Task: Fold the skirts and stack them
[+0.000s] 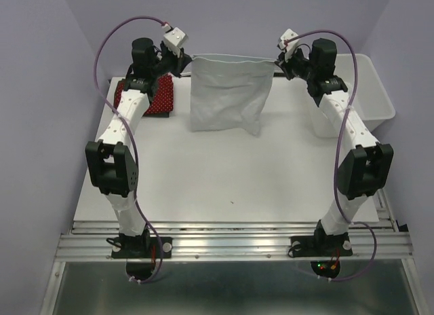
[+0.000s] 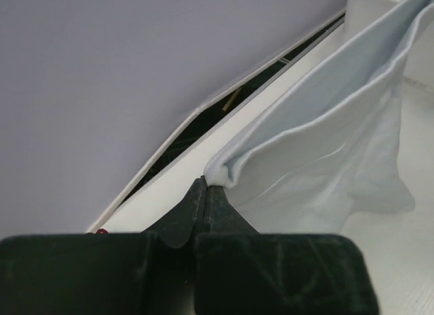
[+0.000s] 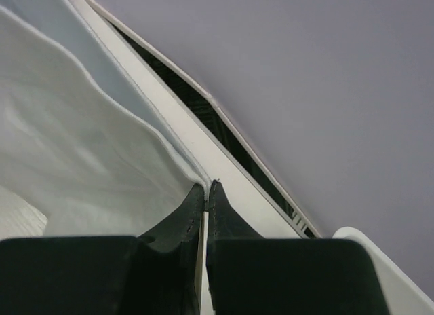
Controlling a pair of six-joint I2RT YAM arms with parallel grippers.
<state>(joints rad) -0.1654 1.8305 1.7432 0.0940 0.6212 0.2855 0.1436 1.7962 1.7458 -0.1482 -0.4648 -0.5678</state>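
A plain white skirt (image 1: 228, 91) hangs stretched between my two grippers at the far side of the table, its lower part draping onto the tabletop. My left gripper (image 1: 184, 59) is shut on the skirt's upper left corner (image 2: 218, 171). My right gripper (image 1: 279, 61) is shut on the upper right corner (image 3: 196, 182). The red skirt with white dots (image 1: 160, 96) lies folded at the far left, partly hidden under the left arm. The edge of a dark skirt shows under the red one.
A white plastic bin (image 1: 371, 91) stands at the far right, behind the right arm. The table's far edge (image 2: 169, 169) runs close to the purple back wall. Both arms reach from the near edge along the table's sides.
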